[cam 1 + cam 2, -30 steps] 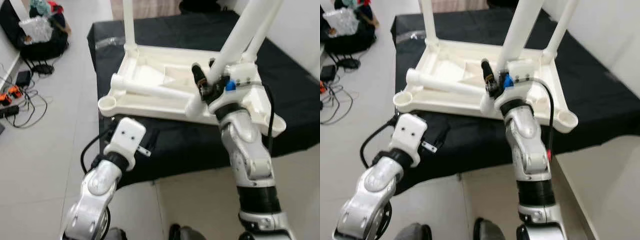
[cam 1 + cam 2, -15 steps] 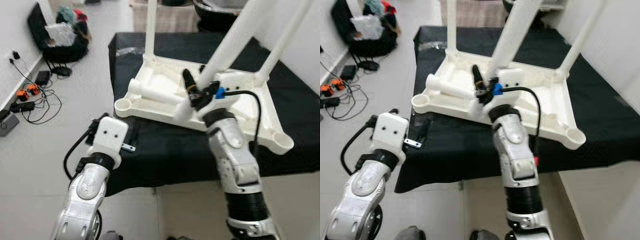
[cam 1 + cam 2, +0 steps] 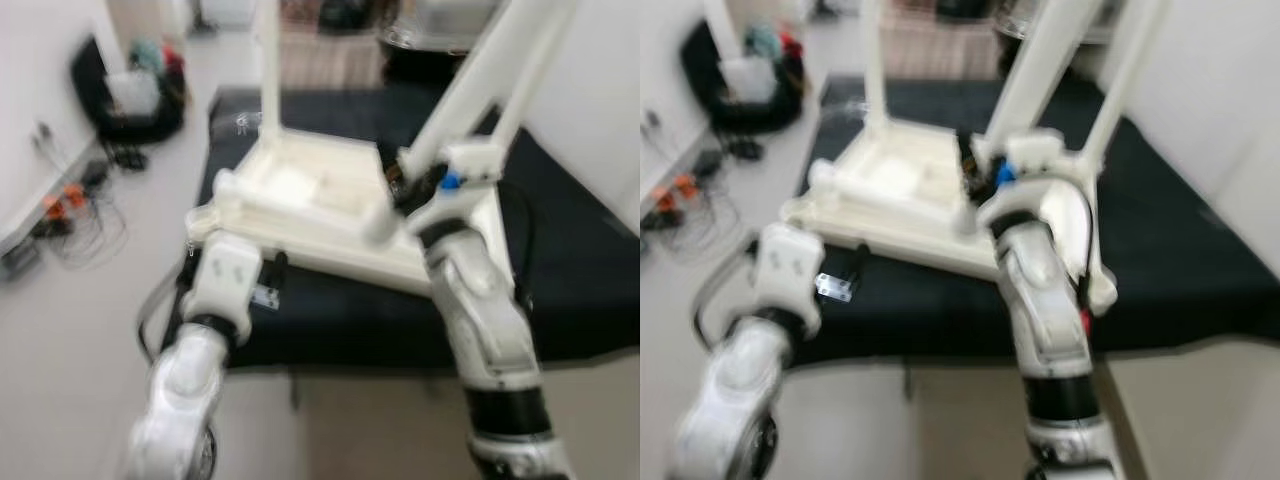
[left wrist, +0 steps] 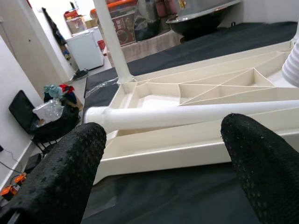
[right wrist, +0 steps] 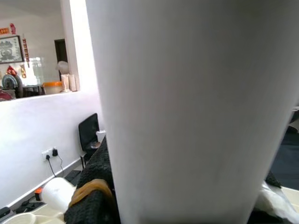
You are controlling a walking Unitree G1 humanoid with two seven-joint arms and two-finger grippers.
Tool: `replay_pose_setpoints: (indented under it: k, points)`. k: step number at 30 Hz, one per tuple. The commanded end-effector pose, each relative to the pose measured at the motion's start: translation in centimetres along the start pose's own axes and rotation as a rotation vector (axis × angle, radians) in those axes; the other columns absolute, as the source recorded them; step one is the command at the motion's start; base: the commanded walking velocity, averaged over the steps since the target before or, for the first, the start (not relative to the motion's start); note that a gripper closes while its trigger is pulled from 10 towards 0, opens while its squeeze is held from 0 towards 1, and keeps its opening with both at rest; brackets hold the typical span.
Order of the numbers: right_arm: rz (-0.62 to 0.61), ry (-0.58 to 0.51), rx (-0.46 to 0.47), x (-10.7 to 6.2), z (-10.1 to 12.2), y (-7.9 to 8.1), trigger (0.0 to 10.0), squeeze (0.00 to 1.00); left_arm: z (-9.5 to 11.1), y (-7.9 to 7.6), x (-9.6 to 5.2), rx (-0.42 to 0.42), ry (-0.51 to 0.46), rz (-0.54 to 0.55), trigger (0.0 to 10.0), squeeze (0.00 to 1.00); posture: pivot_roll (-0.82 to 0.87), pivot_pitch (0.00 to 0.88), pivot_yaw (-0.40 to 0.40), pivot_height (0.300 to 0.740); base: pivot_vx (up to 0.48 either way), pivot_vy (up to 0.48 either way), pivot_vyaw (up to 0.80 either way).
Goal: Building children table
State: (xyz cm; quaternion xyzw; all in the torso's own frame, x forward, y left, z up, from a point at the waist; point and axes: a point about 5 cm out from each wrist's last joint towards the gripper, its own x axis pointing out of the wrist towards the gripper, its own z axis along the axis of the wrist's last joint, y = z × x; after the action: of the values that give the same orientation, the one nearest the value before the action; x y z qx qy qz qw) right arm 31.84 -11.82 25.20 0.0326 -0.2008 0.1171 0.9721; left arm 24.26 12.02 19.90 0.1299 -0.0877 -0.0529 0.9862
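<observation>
I have the black-draped platform (image 3: 590, 240) in front of me with the white table top (image 3: 310, 205) lying upside down on it, ribbed underside up, near the front left corner of the cloth. Two legs stand up from it: the far-left leg (image 3: 268, 70) and the far-right leg (image 3: 1130, 70); a third, slanting near leg (image 3: 470, 85) is held in the air by my right arm. A fourth, loose leg (image 4: 196, 114) lies flat across the underside, one end close to the empty corner socket (image 3: 200, 222) at the front left. My right gripper (image 3: 405, 185) sits at the base of the slanting leg, and from the wrist view the white tube sits right against the black fingers (image 5: 93, 196), so I judge it clenched around that leg. My left gripper (image 4: 163, 172) hovers low at the platform's front edge, fingers spread wide and empty, looking straight at the loose leg. The head views are blurred, but I can tell the held leg is not in a socket yet. My worry is that lean: if I push down while it is tilted, it may jam or lever the whole top across the cloth toward the front edge. Letting go too soon could tip the leg over, and a sliding top could roll the loose leg away from my left gripper
</observation>
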Motion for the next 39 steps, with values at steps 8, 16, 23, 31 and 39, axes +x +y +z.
replay_pose_setpoints:
  k: [8, 16, 23, 31, 39]
  points:
    - [-0.044, -0.004, -0.014, 0.2, 0.1, -1.3, 10.0, 0.00, -0.1, -0.1, 0.3, 0.004, 0.008, -0.013, 10.0, 0.00, 0.01, 0.093, -0.047, 0.740, 0.274, -0.390, 0.00]
    - [-0.023, -0.005, 0.014, 0.4, 0.2, -1.6, 10.0, 0.00, -0.5, 0.1, 0.3, -0.022, 0.036, 0.000, 10.0, 0.00, 0.01, 0.098, -0.045, 0.740, 0.039, -0.038, 0.00]
    - [0.123, 0.034, 0.094, 0.5, -0.1, -1.3, 10.0, 0.00, -0.7, -0.4, 0.1, -0.038, 0.049, -0.026, 10.0, 0.00, 0.01, 0.105, -0.045, 0.740, 0.000, 0.000, 0.00]
    - [0.329, 0.088, 0.157, 0.6, -0.1, -2.0, 10.0, 0.00, -1.5, -1.5, -1.3, -0.088, 0.100, -0.105, 10.0, 0.00, 0.01, 0.109, -0.051, 0.740, 0.000, 0.000, 0.00]
    - [0.446, 0.098, 0.172, 2.0, 0.9, -5.0, 10.0, 0.00, -1.3, -4.6, -3.6, -0.255, 0.101, -0.403, 10.0, 0.00, 0.02, 0.119, -0.056, 0.740, 0.000, 0.000, 0.00]
